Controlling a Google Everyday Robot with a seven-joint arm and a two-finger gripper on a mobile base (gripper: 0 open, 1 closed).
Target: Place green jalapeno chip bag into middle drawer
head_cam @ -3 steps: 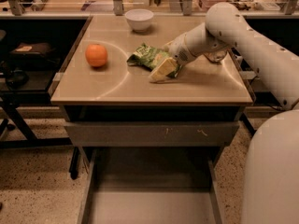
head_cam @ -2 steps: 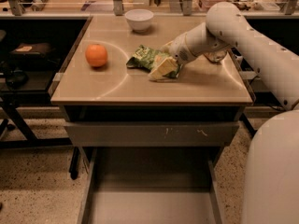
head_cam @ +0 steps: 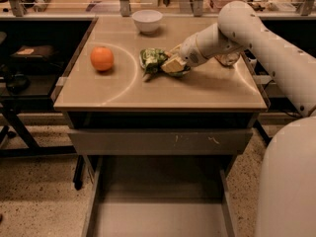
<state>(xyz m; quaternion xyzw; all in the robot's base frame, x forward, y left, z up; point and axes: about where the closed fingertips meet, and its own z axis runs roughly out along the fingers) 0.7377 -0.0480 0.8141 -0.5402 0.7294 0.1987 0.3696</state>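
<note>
One hand [head_cam: 174,64] touches R side of green jalapeno chip bag [head_cam: 152,58] on counter [head_cam: 148,95]; pinching or not, cannot tell. Orange [head_cam: 101,59] L of bag.

My gripper [head_cam: 172,64], low over the table [head_cam: 148,95], hides the bag's [head_cam: 152,58] right half from me; the drawer [head_cam: 158,216] runs off the bottom edge, its front unseen.

White smooth-shelled arm [head_cam: 266,46] reaches in from right, forearm sloping down-left; pale two-finger gripper [head_cam: 171,64] low, mid-view.
</note>
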